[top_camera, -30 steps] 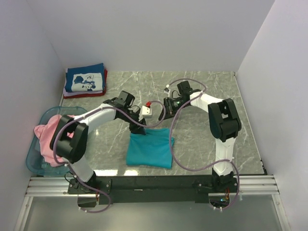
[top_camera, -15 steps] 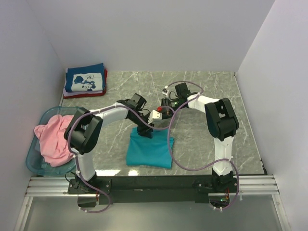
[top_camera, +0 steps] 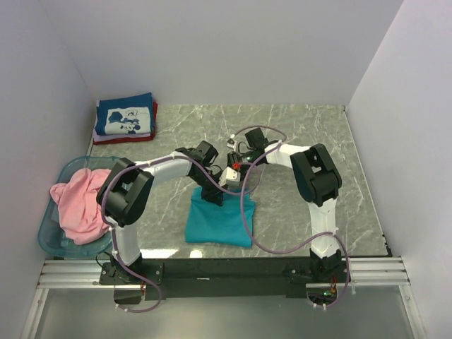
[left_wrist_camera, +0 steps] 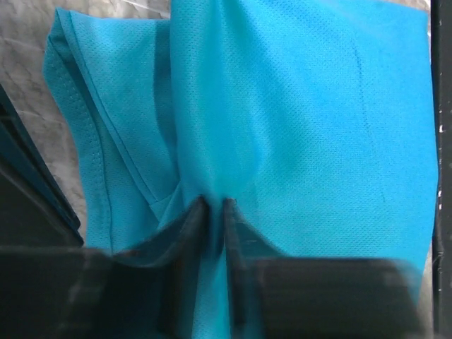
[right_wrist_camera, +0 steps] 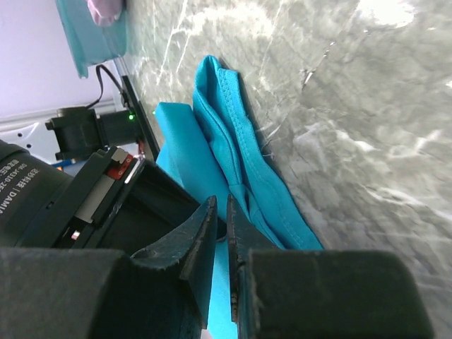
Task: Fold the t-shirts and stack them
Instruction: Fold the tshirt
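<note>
Both arms have moved in on the far edge of the teal t-shirt (top_camera: 220,222) since a second ago, left one swinging right. Shirt lies folded on the counter (top_camera: 296,134), near-centre. Left gripper (left_wrist_camera: 214,205) is pinched on a raised fold of it. Right gripper (right_wrist_camera: 222,206): jaws almost together at the same edge, can't tell if they hold cloth. Pink t-shirt (top_camera: 76,205) in the basket (top_camera: 51,239); navy t-shirt (top_camera: 126,119) lies folded on the red one (top_camera: 123,139) at back left.
</note>
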You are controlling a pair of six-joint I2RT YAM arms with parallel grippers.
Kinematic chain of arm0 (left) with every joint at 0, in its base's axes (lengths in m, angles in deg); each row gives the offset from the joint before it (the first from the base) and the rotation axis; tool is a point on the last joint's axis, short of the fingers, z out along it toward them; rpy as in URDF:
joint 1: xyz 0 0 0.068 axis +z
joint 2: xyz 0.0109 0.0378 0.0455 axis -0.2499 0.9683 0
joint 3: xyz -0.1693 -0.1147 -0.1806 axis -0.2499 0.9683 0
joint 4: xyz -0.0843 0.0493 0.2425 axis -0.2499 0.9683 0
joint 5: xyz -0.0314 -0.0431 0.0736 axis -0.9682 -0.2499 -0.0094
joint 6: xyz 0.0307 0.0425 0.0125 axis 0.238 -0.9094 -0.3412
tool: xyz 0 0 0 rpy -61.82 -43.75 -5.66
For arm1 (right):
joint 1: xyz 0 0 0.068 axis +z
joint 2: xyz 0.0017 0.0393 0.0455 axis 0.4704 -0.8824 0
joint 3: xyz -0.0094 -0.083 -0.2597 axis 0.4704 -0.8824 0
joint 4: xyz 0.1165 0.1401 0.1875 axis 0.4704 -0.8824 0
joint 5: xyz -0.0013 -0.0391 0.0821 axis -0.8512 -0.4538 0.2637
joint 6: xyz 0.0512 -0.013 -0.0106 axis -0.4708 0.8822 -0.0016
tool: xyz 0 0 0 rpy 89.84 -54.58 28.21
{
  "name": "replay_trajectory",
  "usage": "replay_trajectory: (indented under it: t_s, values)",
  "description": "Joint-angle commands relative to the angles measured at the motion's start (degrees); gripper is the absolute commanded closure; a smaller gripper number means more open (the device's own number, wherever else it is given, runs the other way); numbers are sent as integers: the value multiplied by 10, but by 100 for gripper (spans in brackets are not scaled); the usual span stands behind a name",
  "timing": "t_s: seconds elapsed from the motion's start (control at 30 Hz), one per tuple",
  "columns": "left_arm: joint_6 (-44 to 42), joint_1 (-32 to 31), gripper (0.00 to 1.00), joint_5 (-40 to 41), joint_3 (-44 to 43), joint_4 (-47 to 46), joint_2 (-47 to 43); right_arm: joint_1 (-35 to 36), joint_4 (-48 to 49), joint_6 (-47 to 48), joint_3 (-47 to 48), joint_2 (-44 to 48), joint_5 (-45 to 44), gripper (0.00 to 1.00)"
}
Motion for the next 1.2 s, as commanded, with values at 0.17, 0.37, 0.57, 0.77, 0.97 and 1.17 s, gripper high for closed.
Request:
replay_trajectory:
  t_s: [0.17,0.37,0.57,0.77,0.97,1.17]
  values:
    - [10,-7,99,3,38,-36,-69,29,16,3,2,-11,32,84]
    - [15,-16,99,32,71,-70,-120,39,8,-1,6,-65,48,85]
    - [22,-17,99,47,75,-77,-148,39,0,-3,16,-101,58,85]
    - [15,-8,99,59,53,-75,-141,39,-15,13,13,-112,58,86]
    - [3,12,99,63,24,-81,-115,39,-12,19,7,-113,57,86]
    - [-3,20,99,67,19,-99,-94,39,-5,18,1,-110,58,86]
